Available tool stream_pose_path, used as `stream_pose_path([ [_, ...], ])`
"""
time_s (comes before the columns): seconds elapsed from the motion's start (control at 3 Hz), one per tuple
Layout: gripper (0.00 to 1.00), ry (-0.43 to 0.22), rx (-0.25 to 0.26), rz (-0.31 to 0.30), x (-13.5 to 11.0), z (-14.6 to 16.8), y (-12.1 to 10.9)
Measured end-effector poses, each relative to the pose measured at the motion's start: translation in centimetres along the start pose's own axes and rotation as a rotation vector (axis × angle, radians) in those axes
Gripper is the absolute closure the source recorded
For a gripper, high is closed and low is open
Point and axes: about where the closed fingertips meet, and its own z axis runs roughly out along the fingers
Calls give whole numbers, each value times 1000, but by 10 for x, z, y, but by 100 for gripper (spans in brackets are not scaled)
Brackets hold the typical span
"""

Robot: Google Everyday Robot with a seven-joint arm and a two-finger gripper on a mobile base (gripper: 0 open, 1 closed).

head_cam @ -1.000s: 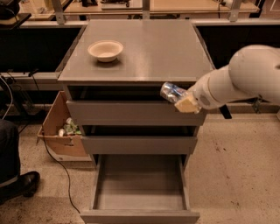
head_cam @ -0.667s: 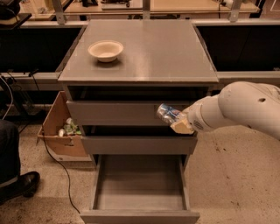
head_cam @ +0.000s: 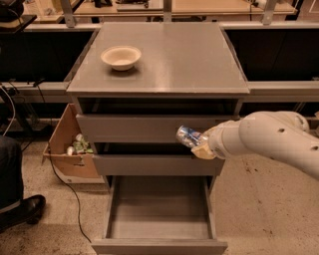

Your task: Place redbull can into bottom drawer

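Gripper pinching the tilted redbull can, held above the pulled-out bottom drawer.

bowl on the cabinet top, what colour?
The bowl is plain cream, per the camera view. The gripper holds the redbull can above the open bottom drawer.

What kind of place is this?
Probably a lab or workshop: workbenches behind the grey cabinet, a cardboard box on the floor. The pincer holds the redbull can in front of the upper drawers.
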Motion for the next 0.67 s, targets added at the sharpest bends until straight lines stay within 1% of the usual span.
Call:
stream_pose_path([
  [0.33, 100, -15, 27, -31, 25, 43, 0],
  [0.67, 100, -8, 31, -41, 56, 91, 1],
])
